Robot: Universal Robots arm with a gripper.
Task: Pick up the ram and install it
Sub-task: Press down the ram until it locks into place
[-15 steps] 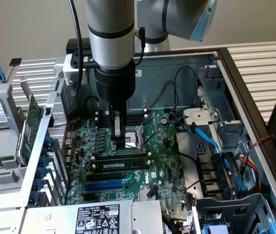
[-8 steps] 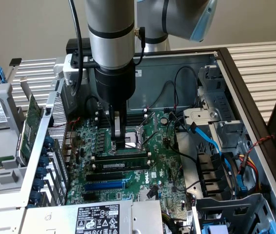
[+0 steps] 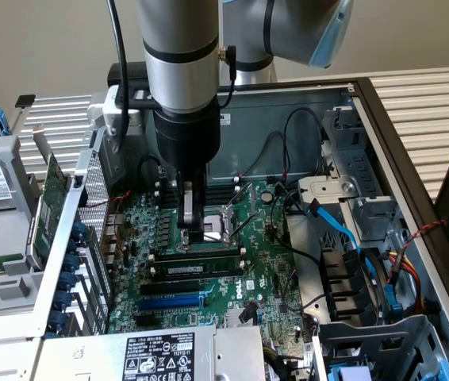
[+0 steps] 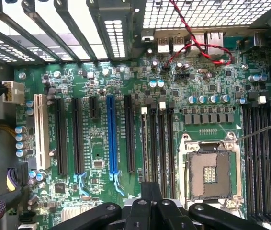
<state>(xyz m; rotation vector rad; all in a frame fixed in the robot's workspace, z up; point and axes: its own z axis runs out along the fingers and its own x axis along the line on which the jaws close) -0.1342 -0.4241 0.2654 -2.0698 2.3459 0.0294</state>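
1. Exterior view: the gripper [image 3: 192, 232] hangs low over the motherboard [image 3: 268, 262] inside the open computer case [image 3: 383, 143], its fingers pinched together just above the memory slots. The ram [image 3: 201, 268] appears to lie seated in the slot right below the fingertips, a thin green stick with dark chips. I judge it light, stiff and fragile; it is best held by its long top edge, away from the chips.

2. Wrist view: the closed fingers [image 4: 151, 194] point down at the narrow black slots [image 4: 157, 143] beside the processor socket [image 4: 211, 175]. I cannot make out the ram here.
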